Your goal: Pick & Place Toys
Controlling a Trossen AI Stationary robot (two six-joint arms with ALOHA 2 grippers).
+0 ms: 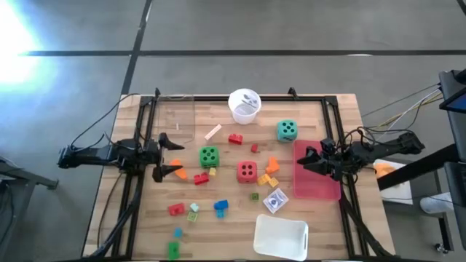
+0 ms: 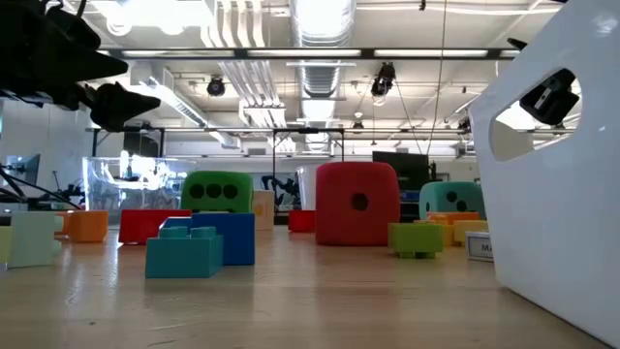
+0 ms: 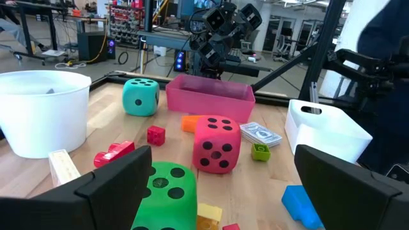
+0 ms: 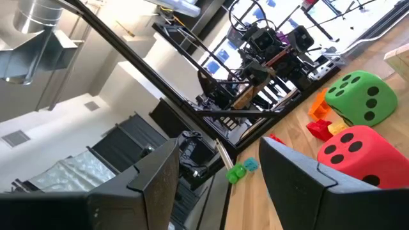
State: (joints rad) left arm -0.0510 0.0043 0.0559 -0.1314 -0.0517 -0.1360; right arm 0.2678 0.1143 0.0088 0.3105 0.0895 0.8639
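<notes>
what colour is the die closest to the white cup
Teal die with black dots; clearest in the left wrist view.

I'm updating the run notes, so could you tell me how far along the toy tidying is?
Nothing looks done: the green die, red die, teal die and bricks lie loose on the table. The left end effector stands open beside the green die, holding nothing. All toys remain.

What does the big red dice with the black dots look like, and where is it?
The big red dice is a rounded cube, smooth and plastic-looking, with sunken black dots. It sits flat on the wooden table near the middle, four dots facing up. The green dice is to its left and the pink tray to its right. Small bricks lie nearby, but nothing seems to touch it, and no gripper holds it.
</notes>
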